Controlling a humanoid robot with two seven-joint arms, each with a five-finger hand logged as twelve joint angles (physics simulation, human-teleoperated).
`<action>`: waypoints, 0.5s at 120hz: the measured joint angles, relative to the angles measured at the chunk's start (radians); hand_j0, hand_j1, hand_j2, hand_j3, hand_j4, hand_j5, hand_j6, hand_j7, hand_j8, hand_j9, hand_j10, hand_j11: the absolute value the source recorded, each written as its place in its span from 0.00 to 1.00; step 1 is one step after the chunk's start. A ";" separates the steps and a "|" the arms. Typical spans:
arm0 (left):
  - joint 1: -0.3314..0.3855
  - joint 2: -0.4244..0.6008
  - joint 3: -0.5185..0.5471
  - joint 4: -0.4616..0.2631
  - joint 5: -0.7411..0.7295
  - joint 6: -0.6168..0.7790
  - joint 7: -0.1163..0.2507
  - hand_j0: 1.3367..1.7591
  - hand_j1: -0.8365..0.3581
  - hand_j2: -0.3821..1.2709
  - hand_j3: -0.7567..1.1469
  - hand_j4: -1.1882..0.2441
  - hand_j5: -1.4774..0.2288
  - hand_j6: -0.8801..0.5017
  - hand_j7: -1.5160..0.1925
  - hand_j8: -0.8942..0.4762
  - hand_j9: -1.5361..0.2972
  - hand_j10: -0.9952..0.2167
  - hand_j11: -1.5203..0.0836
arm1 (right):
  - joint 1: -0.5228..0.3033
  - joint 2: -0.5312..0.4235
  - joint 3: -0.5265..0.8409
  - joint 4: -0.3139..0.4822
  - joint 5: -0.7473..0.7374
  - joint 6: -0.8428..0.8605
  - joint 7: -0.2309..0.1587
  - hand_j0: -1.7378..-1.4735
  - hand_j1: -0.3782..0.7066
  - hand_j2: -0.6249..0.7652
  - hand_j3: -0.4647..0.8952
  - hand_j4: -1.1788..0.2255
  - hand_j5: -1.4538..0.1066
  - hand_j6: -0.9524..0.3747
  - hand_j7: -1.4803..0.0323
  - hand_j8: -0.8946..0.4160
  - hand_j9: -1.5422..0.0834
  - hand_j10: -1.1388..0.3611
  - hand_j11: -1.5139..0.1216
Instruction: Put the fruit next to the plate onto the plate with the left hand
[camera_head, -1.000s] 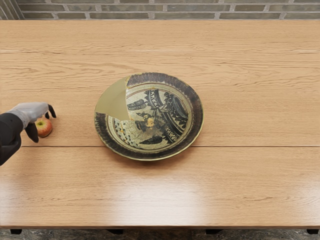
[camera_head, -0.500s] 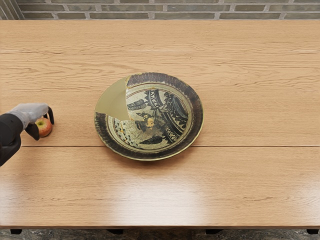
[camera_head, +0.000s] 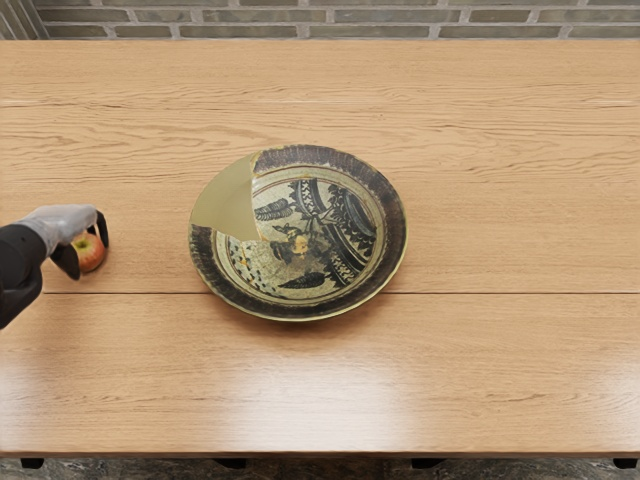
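Observation:
A small red-and-yellow apple (camera_head: 89, 250) rests on the wooden table at the far left, well to the left of the plate. My left hand (camera_head: 78, 238) comes in from the left edge and covers the apple from above. Its grey palm lies over the fruit and its dark fingers (camera_head: 101, 228) curl down around it, touching it. The apple still sits on the table. The decorated plate (camera_head: 385, 200) with a dark patterned rim lies near the table's middle, with a small yellow mark at its centre. The right arm does not show.
The wooden table (camera_head: 480, 350) stretches wide around the plate. A brick wall (camera_head: 400, 20) runs along its far edge. Part of the plate's upper-left rim (camera_head: 225, 200) renders as a flat tan patch.
The left hand has barely changed: it was already over the apple with its fingers curled around it. The apple and plate have not moved.

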 joint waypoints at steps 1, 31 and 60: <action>-0.001 0.000 0.000 0.000 -0.001 0.000 0.000 0.75 0.43 0.42 0.40 0.48 0.32 0.40 0.35 0.35 0.33 0.25 0.37 | 0.000 0.000 0.000 0.000 0.000 0.000 0.000 0.30 0.04 0.45 0.34 0.83 0.92 0.71 0.97 0.67 0.94 0.75 0.92; -0.089 0.007 -0.032 0.000 -0.086 -0.001 0.000 0.75 0.43 0.43 0.40 0.50 0.29 0.41 0.34 0.36 0.33 0.24 0.36 | 0.000 0.000 0.000 0.000 0.000 0.000 0.000 0.30 0.04 0.45 0.34 0.83 0.92 0.71 0.97 0.67 0.94 0.75 0.92; -0.111 0.009 -0.152 0.000 -0.330 -0.004 0.000 0.75 0.40 0.45 0.40 0.52 0.29 0.42 0.34 0.37 0.32 0.24 0.36 | 0.000 0.000 0.000 0.000 0.000 0.000 0.000 0.30 0.04 0.45 0.34 0.83 0.92 0.71 0.97 0.67 0.94 0.75 0.92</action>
